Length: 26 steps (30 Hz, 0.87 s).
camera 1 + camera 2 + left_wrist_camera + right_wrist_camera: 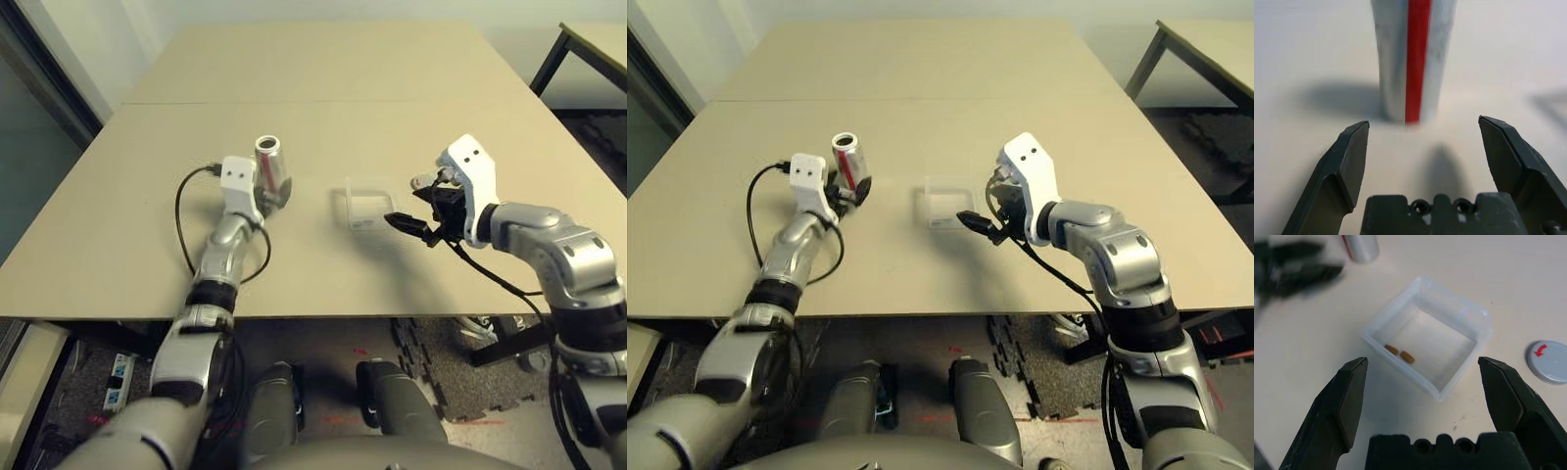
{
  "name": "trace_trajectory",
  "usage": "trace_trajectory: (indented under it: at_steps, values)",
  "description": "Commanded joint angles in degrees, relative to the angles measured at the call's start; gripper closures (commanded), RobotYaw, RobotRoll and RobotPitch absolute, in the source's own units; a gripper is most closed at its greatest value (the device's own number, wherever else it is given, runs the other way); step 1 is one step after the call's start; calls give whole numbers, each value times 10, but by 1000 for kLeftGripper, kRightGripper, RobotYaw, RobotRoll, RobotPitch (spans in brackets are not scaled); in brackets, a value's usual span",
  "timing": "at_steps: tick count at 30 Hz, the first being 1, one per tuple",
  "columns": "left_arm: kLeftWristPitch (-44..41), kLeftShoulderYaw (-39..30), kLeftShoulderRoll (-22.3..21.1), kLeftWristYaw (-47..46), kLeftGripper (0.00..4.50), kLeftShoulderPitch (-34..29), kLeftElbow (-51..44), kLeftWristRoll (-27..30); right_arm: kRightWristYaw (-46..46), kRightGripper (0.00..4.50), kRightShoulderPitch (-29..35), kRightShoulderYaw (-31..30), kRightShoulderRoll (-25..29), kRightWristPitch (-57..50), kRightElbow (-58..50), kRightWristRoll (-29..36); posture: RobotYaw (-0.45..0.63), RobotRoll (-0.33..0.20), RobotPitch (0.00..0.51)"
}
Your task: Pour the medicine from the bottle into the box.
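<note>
Bottle (271, 166) upright on table (323, 69), cap off, open mouth up, red stripe facing L wrist cam. L gripper (1420, 142) just short of it, jaws spread wide, nothing held, not touching. Box (1427, 335) near table centre, betw. both arms, two small brown pills (1399, 353) inside. Grey cap (1548, 362) w/ red arrow flat on table beside box. R gripper (1420, 377) above box's near edge, jaws wide apart, empty.
</note>
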State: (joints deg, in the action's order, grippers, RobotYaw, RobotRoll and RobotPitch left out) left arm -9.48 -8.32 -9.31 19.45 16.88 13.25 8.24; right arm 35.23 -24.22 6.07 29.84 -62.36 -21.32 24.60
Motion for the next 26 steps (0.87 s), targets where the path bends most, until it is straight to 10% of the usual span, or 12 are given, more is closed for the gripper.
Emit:
trace_trajectory:
  at_steps: [1, 6, 12, 26]
  values:
    - [-79, -25, -21, -15, 18, -69, -152, 32, -51, 0, 10, 67, -29, 2, -5, 14, -43, 0, 129]
    - [-68, -113, -71, -47, 18, -53, -148, 62, -221, 0, -5, 131, -114, 137, 101, -64, -13, 0, 138]
    - [39, -150, -152, -26, 18, 85, 81, 55, -370, 0, -31, 160, -175, 340, 253, -141, -11, 0, 148]
    - [217, -118, -222, -4, 18, 301, 527, 13, -442, 0, -96, 163, -114, 578, 541, -174, -41, 0, 150]
